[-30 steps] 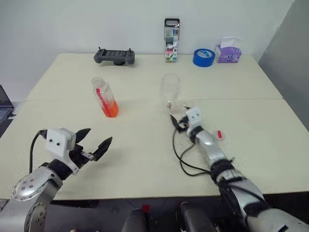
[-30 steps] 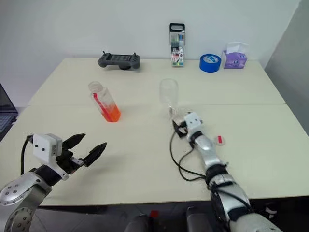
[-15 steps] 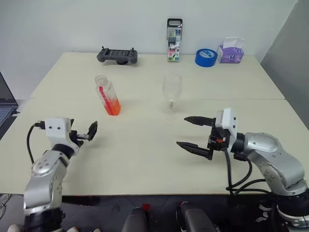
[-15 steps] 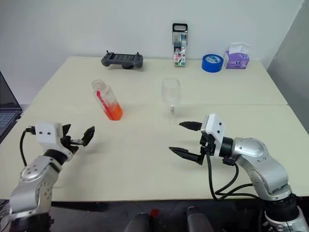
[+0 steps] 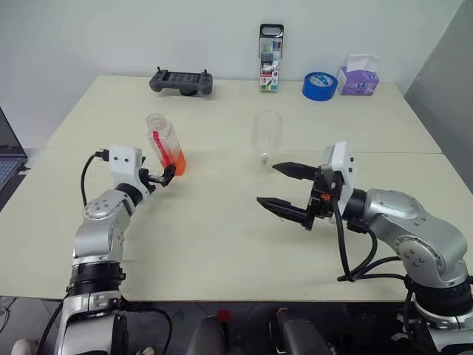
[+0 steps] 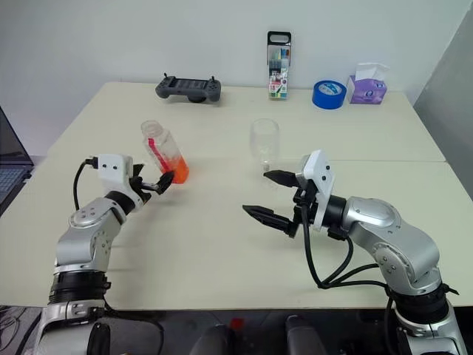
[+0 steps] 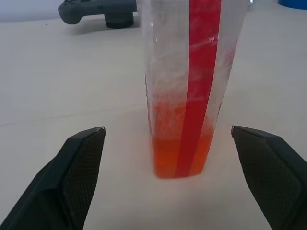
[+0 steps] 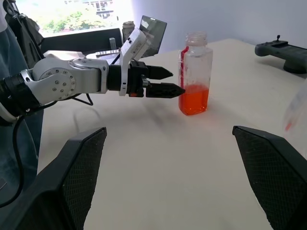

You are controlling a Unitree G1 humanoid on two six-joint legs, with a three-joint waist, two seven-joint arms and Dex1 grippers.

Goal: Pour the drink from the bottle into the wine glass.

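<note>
Both grippers gape: left gripper (image 5: 164, 177) flanks the bottle (image 5: 165, 145) (untouched), right gripper (image 5: 282, 189) beside the wine glass (image 5: 267, 137), mid-table.

Silver arms, white wrist blocks, black cables.

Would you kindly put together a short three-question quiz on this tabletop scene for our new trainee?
1. True or false: the small clear plastic bottle has no cap on.
2. The left end effector is: A) shut on the bottle, B) open, just short of the bottle, C) over the clear stemmed wine glass.
3. What colour is the drink?

Key: 1 true, its neck is open. 2 B, its fingers flank the bottle without touching. 3 orange, filling only the bottle's lower part.
</note>
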